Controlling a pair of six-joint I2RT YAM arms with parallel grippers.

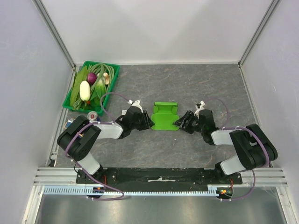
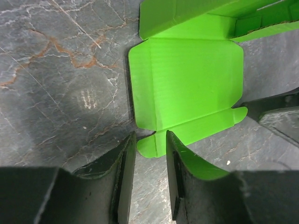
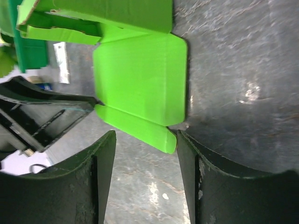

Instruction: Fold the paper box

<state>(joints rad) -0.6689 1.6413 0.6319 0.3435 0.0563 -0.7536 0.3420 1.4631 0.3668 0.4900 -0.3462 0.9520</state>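
The box (image 1: 165, 115), light springy card I'd guess, lies centred on the counter (image 1: 201, 88), left end effector (image 1: 150, 122) parted at its 9 o'clock, right end effector (image 1: 179, 122) parted at 3, best pinched by its side flaps.

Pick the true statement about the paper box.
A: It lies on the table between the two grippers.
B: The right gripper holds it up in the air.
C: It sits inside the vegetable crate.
A: the paper box rests on the table, with the left gripper at one side, the right gripper at the other, and the vegetable crate well apart from it.
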